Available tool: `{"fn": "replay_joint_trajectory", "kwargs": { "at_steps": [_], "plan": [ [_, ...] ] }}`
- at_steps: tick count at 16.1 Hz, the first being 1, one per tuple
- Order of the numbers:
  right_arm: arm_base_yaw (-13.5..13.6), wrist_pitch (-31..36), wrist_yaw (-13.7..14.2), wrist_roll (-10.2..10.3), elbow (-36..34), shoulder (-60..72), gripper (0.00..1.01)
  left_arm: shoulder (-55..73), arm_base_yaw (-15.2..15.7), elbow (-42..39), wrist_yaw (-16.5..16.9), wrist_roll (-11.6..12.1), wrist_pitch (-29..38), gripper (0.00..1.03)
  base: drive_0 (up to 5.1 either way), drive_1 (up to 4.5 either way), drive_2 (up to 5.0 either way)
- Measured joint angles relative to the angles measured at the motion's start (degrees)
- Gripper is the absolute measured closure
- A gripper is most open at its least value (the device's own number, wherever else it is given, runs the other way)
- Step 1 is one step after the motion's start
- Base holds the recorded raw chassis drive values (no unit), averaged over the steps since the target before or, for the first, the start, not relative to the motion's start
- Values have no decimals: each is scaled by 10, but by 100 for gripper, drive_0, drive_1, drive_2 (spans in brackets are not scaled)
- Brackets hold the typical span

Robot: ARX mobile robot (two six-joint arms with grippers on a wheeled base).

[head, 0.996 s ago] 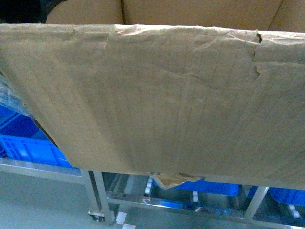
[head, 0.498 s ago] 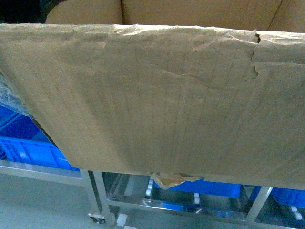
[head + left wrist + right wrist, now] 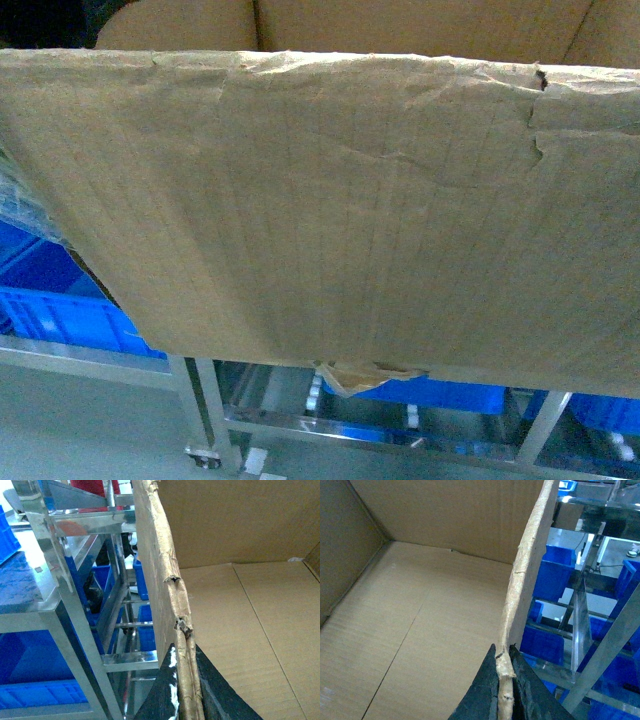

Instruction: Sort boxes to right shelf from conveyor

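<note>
The box (image 3: 350,200), a large brown cardboard one with a ragged top edge, fills almost the whole head view, held up in front of the camera. My left gripper (image 3: 184,651) is shut on the torn rim of one side wall (image 3: 152,565). My right gripper (image 3: 503,652) is shut on the rim of the opposite wall (image 3: 527,570). The box's bare inside floor (image 3: 420,620) shows in both wrist views. The right shelf (image 3: 210,410), a shiny steel frame, stands just beyond and below the box. The conveyor is out of view.
Blue plastic bins (image 3: 60,310) sit on the shelf's tiers, seen also as blue bins (image 3: 555,575) past the right wall. Steel uprights (image 3: 65,615) stand close beside the left wall. A castor foot (image 3: 205,458) rests on the grey floor.
The shelf's lower bars have barely moved in the head view. The box stays in the same place, held by both grippers.
</note>
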Motion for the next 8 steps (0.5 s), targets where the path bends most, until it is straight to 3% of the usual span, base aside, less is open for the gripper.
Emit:
{"fn": "replay_joint_trajectory", "kwargs": {
  "at_steps": [8],
  "plan": [
    [0,-3,0,0,0,-1,98,0,0,-1,0,0,-2,100,0,0,0]
  ]
}}
